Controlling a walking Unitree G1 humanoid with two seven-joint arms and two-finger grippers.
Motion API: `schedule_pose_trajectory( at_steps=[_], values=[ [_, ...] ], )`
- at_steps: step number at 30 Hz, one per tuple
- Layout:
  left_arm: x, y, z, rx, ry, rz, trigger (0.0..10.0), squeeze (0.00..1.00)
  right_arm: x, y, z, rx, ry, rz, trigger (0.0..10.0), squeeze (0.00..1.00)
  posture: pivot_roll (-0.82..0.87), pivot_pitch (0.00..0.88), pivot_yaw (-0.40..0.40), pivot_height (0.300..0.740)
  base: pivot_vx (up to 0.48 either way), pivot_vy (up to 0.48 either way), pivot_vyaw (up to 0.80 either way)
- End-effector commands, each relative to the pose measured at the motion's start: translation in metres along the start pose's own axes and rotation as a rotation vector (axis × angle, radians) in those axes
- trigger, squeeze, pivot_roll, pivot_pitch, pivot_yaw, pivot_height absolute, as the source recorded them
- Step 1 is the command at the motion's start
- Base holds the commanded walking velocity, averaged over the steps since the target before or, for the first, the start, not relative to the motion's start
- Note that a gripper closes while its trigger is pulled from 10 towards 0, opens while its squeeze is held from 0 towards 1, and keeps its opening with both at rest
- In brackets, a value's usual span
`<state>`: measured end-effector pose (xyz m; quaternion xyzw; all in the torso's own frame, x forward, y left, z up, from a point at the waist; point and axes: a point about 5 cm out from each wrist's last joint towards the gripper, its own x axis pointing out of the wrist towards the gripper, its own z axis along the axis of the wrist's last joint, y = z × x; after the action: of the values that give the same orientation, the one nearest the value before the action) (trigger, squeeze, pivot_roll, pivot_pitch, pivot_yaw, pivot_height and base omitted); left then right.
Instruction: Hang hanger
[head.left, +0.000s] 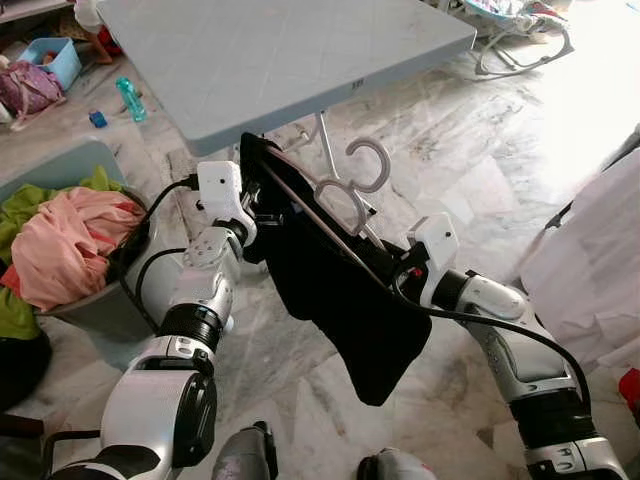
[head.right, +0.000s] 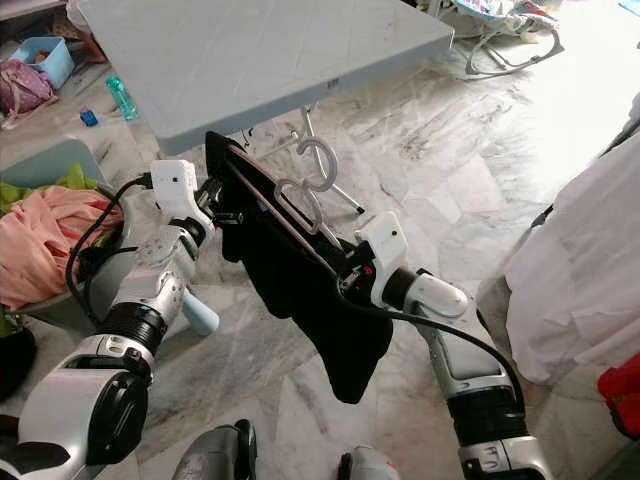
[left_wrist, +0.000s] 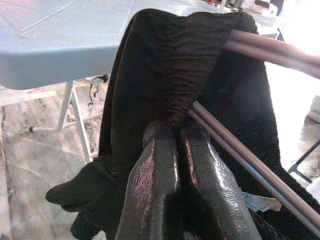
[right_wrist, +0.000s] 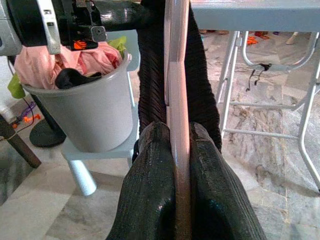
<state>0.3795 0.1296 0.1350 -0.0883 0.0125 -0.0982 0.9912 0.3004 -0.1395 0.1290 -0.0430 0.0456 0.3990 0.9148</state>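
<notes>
Pale pink hanger (head.left: 330, 215) with two looped hooks, draped in a black garment (head.left: 340, 300), held in the air just in front of the grey folding table (head.left: 290, 60), its hooks near the table edge. Your left gripper (left_wrist: 172, 131) is clenched on a fold of the garment at the hanger's far end; your right gripper (right_wrist: 172, 150) is clamped on the hanger bar. A laundry basket (head.left: 95, 310) of clothes (head.left: 65, 240) stands left of the table; white cloth (head.left: 590, 270) hangs to its right.
</notes>
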Motion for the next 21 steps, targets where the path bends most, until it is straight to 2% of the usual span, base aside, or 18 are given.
schedule_pose_trajectory(
  at_steps=[1,8,10,13,16,18,21],
  values=[
    [0.0,0.006,0.002,0.011,0.003,0.023,0.0,0.0,0.0,0.002,0.01,-0.013,-0.046,0.016,10.0,0.0,-0.07,0.127,0.011,0.74,0.0,0.0,0.0],
    [-0.001,0.01,0.004,0.022,-0.014,0.041,0.0,0.0,-0.001,0.002,0.009,-0.009,-0.044,0.015,10.0,0.0,-0.07,0.125,0.011,0.74,0.0,0.0,0.0],
    [-0.001,0.017,0.009,0.035,-0.046,0.084,0.0,0.0,-0.003,0.002,0.008,-0.01,-0.034,0.024,10.0,0.0,-0.07,0.125,0.011,0.74,0.0,0.0,0.0],
    [-0.001,0.018,0.011,0.037,-0.055,0.094,0.0,0.0,-0.003,0.002,0.008,-0.012,-0.032,0.025,10.0,0.0,-0.07,0.125,0.011,0.74,0.0,0.0,0.0],
    [-0.002,0.027,0.024,0.054,-0.121,0.151,0.0,0.0,-0.016,-0.004,-0.001,-0.037,0.027,0.022,10.0,0.0,-0.07,0.118,0.014,0.74,0.0,0.0,0.0],
    [-0.001,0.029,0.025,0.06,-0.118,0.149,0.0,0.0,-0.025,-0.008,-0.013,-0.058,0.094,0.012,10.0,0.0,-0.07,0.116,0.013,0.74,0.0,0.0,0.0],
    [-0.001,0.03,0.021,0.078,-0.085,0.142,0.0,0.0,-0.03,-0.014,-0.021,-0.092,0.155,-0.031,10.0,0.0,-0.07,0.114,0.014,0.74,0.0,0.0,0.0]
  ],
)
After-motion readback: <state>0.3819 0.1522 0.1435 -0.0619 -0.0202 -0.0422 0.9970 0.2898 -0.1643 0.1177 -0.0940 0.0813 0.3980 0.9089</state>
